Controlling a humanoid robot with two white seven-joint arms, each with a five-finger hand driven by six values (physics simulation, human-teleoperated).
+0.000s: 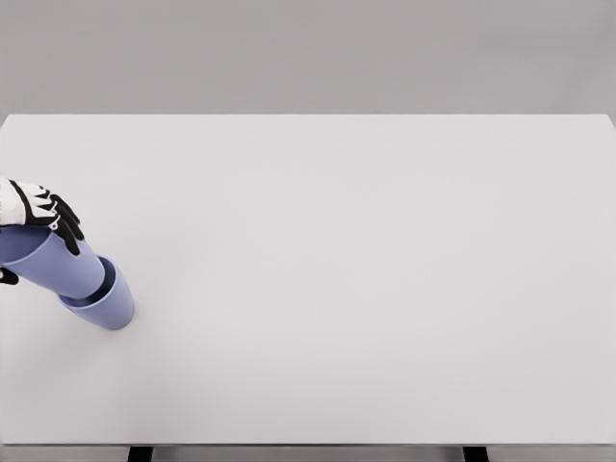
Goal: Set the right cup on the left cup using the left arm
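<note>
Two lavender cups sit at the far left of the white table (366,269). The lower cup (108,304) stands on the tabletop. The upper cup (53,262) is held just over its mouth and leans toward the left edge. My left hand (38,221), white with black fingers, enters at the left edge and is curled around the top of the upper cup. A dark fingertip (8,277) shows below the cup at the frame edge. The right hand is out of view.
Two dark table legs (141,453) show under the front edge. A grey wall runs behind the table's far edge.
</note>
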